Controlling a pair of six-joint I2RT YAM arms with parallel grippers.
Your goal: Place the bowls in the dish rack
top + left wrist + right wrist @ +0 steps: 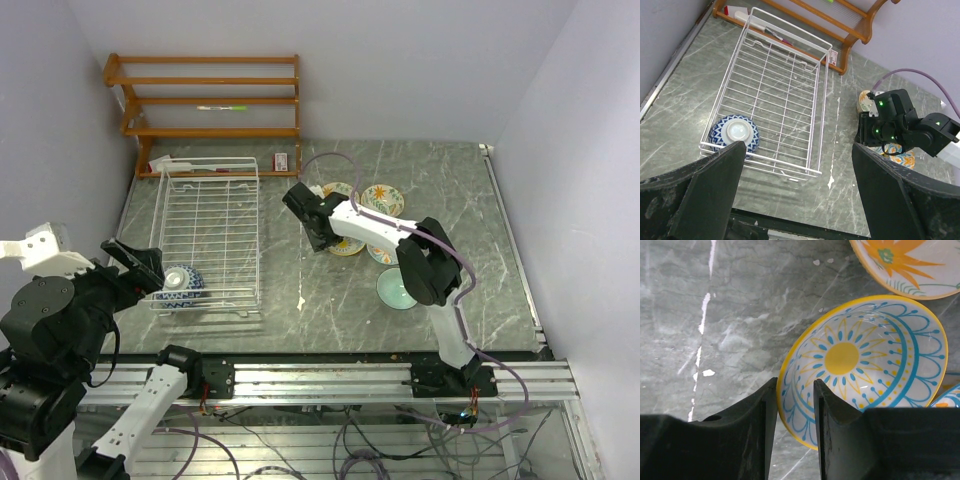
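The dish rack (208,232) is seen lying along the left edge of the tabletop (320,310), with its far end just before the wooden shelf (205,100) in the far-left corner. One blue-patterned bowl (735,134) is set upside down, pale foot upward, in the rack's near-left corner. The left fingers (695,195) are held wide apart above that near end of the rack, with nothing gripped between them. Five more bowls are gathered on the tabletop to the right of the rack, around the middle. Of these, the mint green bowl (398,288) lies nearest the near edge and the patterned ones lie beyond it. The right fingers (740,440) are drawn narrow and placed astride the rim of the yellow-and-blue sun bowl (865,360), which rests open side up, one finger outside it and one inside. Whether the rim is actually pinched cannot be told. An orange-flowered bowl (905,260) is seen just beside the sun bowl.
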